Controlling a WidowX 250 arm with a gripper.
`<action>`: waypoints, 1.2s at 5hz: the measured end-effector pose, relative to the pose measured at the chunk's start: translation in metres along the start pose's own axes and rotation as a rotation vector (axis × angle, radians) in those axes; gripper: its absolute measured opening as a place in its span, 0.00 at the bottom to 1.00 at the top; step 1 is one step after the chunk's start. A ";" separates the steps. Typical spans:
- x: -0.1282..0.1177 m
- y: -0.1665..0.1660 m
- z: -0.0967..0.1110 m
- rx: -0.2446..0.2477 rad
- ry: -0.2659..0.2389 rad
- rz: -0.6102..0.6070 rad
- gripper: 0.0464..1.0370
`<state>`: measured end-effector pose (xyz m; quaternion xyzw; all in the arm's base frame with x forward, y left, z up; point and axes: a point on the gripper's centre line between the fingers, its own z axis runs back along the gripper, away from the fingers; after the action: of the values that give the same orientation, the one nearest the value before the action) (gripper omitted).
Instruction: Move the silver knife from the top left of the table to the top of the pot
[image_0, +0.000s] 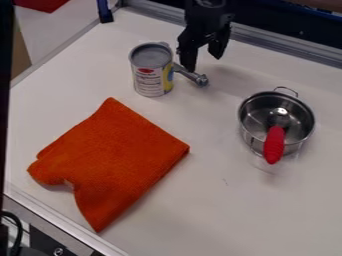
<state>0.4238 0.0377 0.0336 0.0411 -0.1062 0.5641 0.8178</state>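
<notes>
Hanging by the silver tool near the can, the black gripper had its fingers spread, well away from the pot.

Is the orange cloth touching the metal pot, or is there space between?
Apart: the camera view shows bare white table between the orange cloth and the pot.
</notes>
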 end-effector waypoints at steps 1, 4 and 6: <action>0.000 -0.003 -0.004 0.026 -0.008 0.024 0.96; -0.011 0.000 -0.018 0.047 -0.054 0.086 0.96; -0.016 0.001 -0.022 -0.001 -0.046 0.103 0.91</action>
<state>0.4206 0.0277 0.0082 0.0478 -0.1271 0.6043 0.7851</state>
